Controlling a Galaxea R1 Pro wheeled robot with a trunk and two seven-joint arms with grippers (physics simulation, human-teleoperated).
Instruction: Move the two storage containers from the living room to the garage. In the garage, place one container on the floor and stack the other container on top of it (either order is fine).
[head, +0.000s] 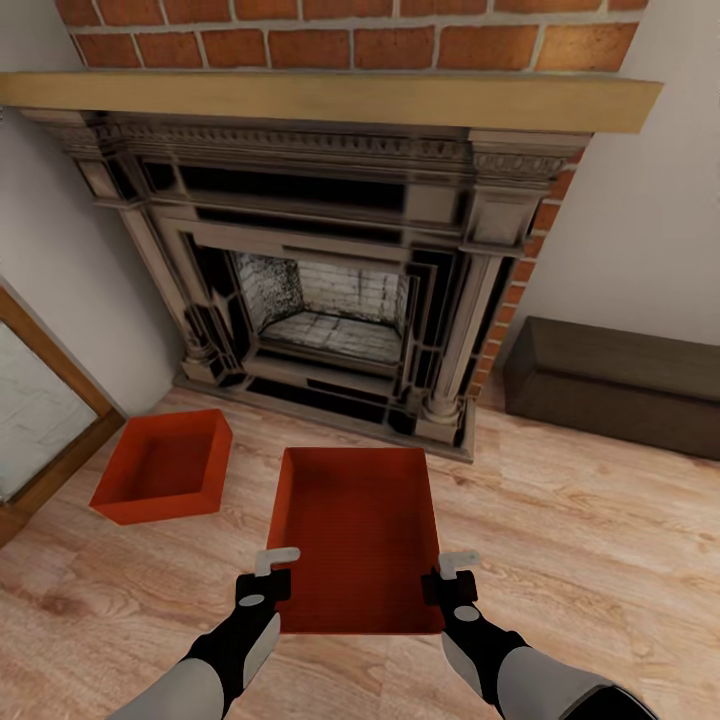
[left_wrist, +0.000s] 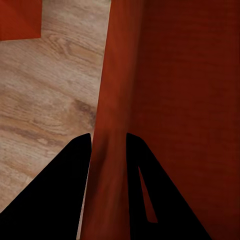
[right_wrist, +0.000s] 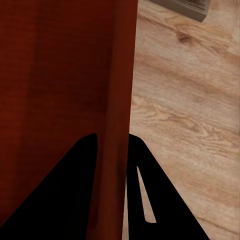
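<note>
Bin (head: 355, 530) before fireplace (head: 330, 290): left tool (head: 270, 572) clamps its left wall, right tool (head: 450, 572) clamps right wall. Second bin (head: 165, 468) on planks (head: 600, 540), left.

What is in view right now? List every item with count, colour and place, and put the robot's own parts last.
storage containers: 2, orange-red; one held between both grippers in front of the fireplace, the other on the wood floor to its left
fireplace: 1, dark ornate surround with pale grey firebox, against the wall ahead
mantel: 1, light wood, above the fireplace
brick chimney: 1, red, above the mantel
chest: 1, dark brown, on the floor right of the fireplace
glass door: 1, wood-framed, at the left edge
floor: light wood planks
left gripper: 1, black and grey, clamped on the held container's left wall
right gripper: 1, black and grey, clamped on its right wall
</note>
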